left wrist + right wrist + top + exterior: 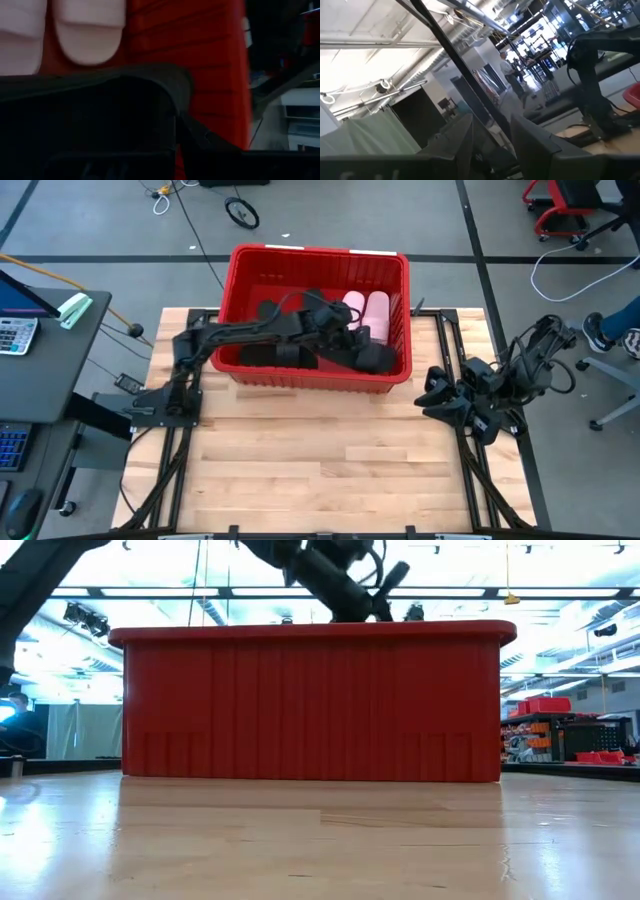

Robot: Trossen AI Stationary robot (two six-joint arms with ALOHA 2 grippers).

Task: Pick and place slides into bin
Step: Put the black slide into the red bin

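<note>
The red bin (310,255) stands at the table's far middle; the low view shows its near wall (310,710). Two pale pink slides (364,312) lie side by side at its far right, and they also show in the left wrist view (87,30). Black slides (270,355) lie along its near side. My left gripper (347,340) reaches into the bin from the left and is shut on a black slide (374,359), which fills the left wrist view (100,115). My right gripper (434,393) is open and empty at the table's right edge. My left gripper holds the black slide inside the bin, near its right end and next to the pink slides. The slide's wide dark body (150,85) covers the fingers, so the part held and the kind of hold do not show. I cannot tell whether the slide rests on those below.
The bin's right wall (210,60) stands close beyond the held slide. Bare wooden table (320,460) lies in front of the bin. A desk with a calculator (15,335) stands at the left. Cables and a chair (570,210) are on the floor beyond.
</note>
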